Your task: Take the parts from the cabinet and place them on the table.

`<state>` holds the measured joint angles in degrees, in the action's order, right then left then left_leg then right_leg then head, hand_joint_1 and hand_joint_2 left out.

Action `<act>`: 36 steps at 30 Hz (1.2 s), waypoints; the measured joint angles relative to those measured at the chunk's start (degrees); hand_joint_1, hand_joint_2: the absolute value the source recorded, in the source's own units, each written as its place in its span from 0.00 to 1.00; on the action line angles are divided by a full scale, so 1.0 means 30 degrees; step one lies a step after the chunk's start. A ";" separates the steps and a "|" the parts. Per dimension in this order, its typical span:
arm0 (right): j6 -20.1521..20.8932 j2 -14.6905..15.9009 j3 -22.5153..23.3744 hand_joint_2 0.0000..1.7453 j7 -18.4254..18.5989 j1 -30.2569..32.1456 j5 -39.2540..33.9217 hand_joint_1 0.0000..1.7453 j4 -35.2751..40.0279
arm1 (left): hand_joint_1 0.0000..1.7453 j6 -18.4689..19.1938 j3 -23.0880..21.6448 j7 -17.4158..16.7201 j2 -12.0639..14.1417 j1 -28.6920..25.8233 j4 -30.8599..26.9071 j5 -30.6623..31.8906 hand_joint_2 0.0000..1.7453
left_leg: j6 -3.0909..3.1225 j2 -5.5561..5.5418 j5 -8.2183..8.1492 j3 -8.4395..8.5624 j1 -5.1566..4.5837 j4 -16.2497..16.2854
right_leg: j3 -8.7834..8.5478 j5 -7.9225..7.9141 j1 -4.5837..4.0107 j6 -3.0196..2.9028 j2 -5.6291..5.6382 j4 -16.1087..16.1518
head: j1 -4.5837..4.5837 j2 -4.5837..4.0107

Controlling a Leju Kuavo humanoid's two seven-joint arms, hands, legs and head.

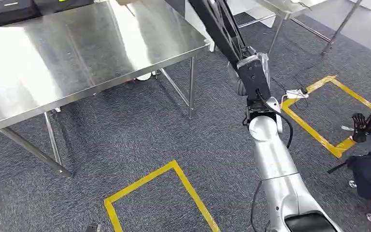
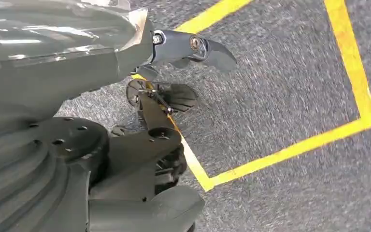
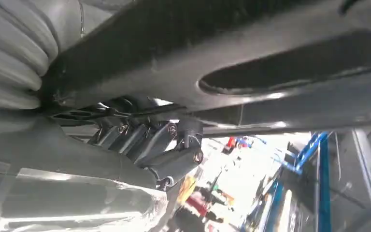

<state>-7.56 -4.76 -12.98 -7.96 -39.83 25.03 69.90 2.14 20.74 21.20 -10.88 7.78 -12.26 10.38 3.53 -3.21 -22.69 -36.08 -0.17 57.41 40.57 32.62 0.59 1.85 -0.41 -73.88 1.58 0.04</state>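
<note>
Gripping a long black part, right hand; left hand fingers spread, empty.

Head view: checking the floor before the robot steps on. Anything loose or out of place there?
Yes: a small white object with a thin dark cable lies loose on the carpet, at the corner of the yellow tape outline right of the right arm. Elsewhere nothing stands out.
</note>
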 joint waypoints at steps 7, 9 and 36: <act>0.0139 0.0197 0.0058 1.00 0.0516 -0.0239 0.0765 1.00 -0.0029 | 0.00 -0.0051 -0.0255 -0.0348 0.0043 -0.0032 0.0000 0.0205 1.00 | -0.0758 -0.1327 -0.0041 -0.0325 0.0206 0.0263 | -0.2172 -0.2085 0.0142 0.0055 0.0604 0.4931 | -0.0096 0.0000; 0.0138 0.0021 0.0044 1.00 0.0707 -0.0343 0.1050 1.00 -0.0022 | 0.00 0.0000 -0.0226 -0.0671 0.0226 -0.0061 0.0000 -0.0110 1.00 | -0.0944 -0.0867 -0.0289 -0.0472 0.0197 0.0565 | -0.2254 -0.2207 0.0319 -0.0216 0.0317 0.5073 | -0.0066 0.0000; 0.0685 -0.1348 -0.0051 1.00 0.1020 -0.2026 0.1581 1.00 -0.1479 | 0.00 -0.3088 0.0714 0.1523 -0.0284 -0.0257 -0.0088 -0.0590 1.00 | -0.0582 -0.1351 0.0009 -0.0531 0.0074 0.0375 | -0.2050 -0.2070 0.0334 0.0252 0.1182 0.4944 | 0.0072 0.0000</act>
<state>-5.51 -8.81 -13.14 -4.90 -45.90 29.77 65.46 -7.12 22.89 25.77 -11.74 7.01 -12.52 8.61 1.78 -7.27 -22.66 -37.67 0.05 58.53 34.42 26.41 1.59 2.60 3.13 -59.05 1.79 0.04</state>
